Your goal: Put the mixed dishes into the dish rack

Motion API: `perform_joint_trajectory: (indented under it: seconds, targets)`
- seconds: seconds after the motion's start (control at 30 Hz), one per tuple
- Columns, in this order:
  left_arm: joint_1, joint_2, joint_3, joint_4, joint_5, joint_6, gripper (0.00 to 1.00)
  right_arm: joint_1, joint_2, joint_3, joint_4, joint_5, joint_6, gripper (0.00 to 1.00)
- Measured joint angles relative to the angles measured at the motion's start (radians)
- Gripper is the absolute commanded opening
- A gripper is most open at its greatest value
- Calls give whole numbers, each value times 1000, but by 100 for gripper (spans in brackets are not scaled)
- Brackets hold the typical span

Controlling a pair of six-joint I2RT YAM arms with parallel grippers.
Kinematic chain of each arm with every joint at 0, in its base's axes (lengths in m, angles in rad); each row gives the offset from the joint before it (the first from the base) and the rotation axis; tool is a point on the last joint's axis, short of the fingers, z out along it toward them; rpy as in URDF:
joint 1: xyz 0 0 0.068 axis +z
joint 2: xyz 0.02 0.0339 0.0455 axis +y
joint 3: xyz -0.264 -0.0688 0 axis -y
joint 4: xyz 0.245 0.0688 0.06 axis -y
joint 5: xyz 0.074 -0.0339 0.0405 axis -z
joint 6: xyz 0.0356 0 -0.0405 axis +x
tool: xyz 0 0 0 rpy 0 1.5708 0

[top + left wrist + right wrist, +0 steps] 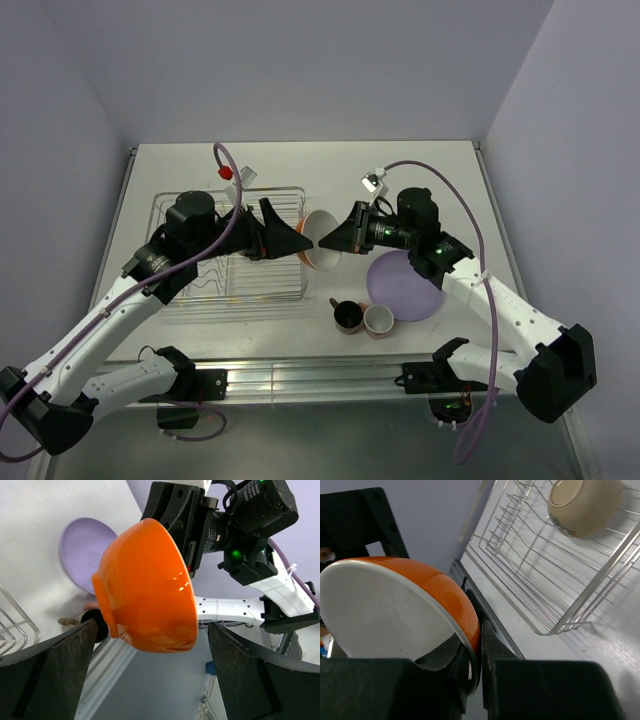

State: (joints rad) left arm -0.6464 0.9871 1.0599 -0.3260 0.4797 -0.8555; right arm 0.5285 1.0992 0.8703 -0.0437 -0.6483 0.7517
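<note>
My right gripper (pixel 340 238) (pixel 481 645) is shut on the rim of the orange bowl (pixel 322 242) (pixel 395 615), holding it tilted in the air just right of the dish rack (pixel 230 262) (pixel 545 580). My left gripper (pixel 300 240) (pixel 150 680) is open, and its fingers (pixel 50 675) stand wide on either side of the orange bowl (pixel 145 587) without touching it. A beige bowl (pixel 585 500) lies inside the rack. The lilac plate (pixel 405 285) (pixel 85 550), a dark cup (pixel 347 315) (pixel 95 622) and a pink cup (pixel 378 320) rest on the table right of the rack.
The rack's wire corner (pixel 15 625) lies well below my left gripper. A metal rail (pixel 320 375) runs along the table's near edge. White walls close in the table on three sides.
</note>
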Motion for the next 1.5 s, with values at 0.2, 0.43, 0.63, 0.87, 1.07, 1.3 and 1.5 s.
perform_joint_trajectory:
  seconds: [0.2, 0.43, 0.63, 0.87, 1.07, 1.3, 1.5]
  targets:
    - [0, 0, -11, 41, 22, -43, 99, -12, 0, -29, 89, -68, 43, 0]
    - [0, -2, -18, 103, 40, -90, 96, -13, 3, -45, 163, -111, 70, 0]
    - [3, -2, -35, 128, 47, -117, 77, -17, 11, -56, 188, -128, 78, 0]
    - [9, -3, -52, 136, 38, -135, 21, -23, 27, -69, 216, -136, 85, 0]
    - [15, -3, -66, 142, 34, -143, 0, -26, 58, -74, 248, -158, 95, 0]
    - [17, -4, -66, 141, 12, -144, 0, -28, 80, -74, 280, -167, 104, 12]
    - [17, -12, -66, 117, -12, -143, 0, -29, 115, -70, 307, -188, 117, 32]
